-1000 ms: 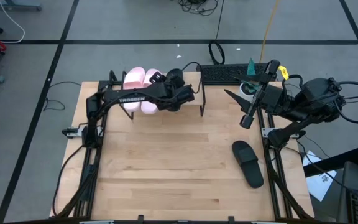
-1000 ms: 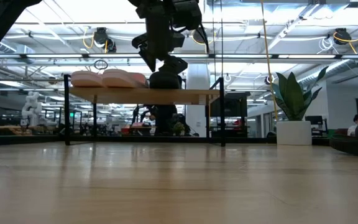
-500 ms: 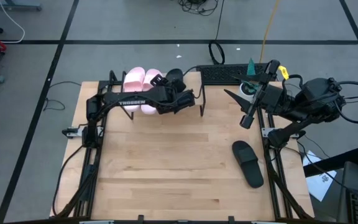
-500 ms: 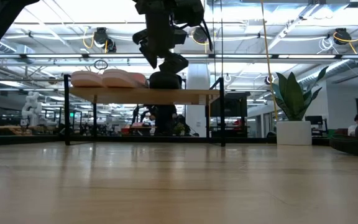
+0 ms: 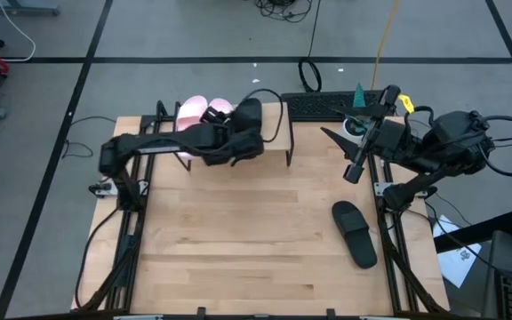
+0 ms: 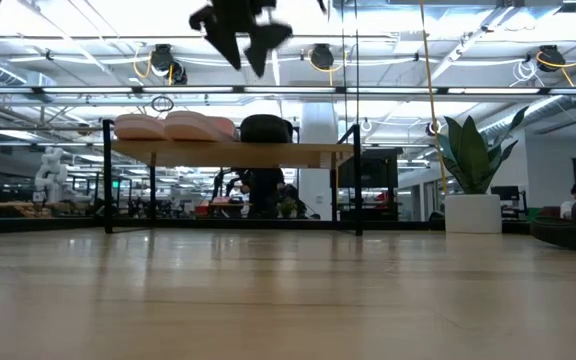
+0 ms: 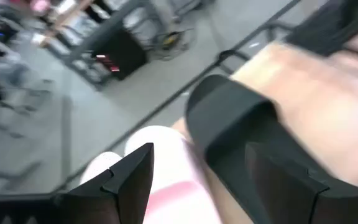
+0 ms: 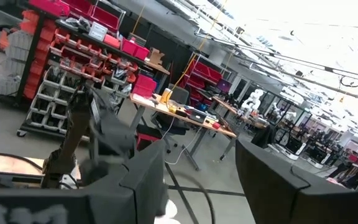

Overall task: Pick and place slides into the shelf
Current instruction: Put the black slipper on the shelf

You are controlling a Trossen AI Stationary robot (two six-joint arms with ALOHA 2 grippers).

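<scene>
The shelf (image 5: 275, 114) stands at the table's far edge. On its top lie the pale pink pair (image 5: 192, 108) and, to their right, one black slide (image 5: 250, 110). The low view shows the pink pair (image 6: 173, 126) and this black slide (image 6: 266, 128) resting sole-down on the plank (image 6: 313, 152). The other black slide (image 5: 355, 233) lies flat on the table near its right edge. My left gripper (image 6: 240, 35) hangs open, high above the shelf and clear of everything; its wrist view looks down on the black slide (image 7: 229, 124) and a pink one (image 7: 163, 165). My right gripper (image 5: 354, 171) waits open at the table's right edge.
A black keyboard (image 5: 323, 105) sits just past the table's far edge, and a small potted plant stands on the table near its far right corner. Bare wood (image 5: 238, 231) fills the table's middle and near side. The shelf top has bare plank to the right of the black slide.
My left gripper has stayed open and risen higher above the shelf. The black slide stays where it was on the shelf, beside the pink pair. The right arm has kept still.
</scene>
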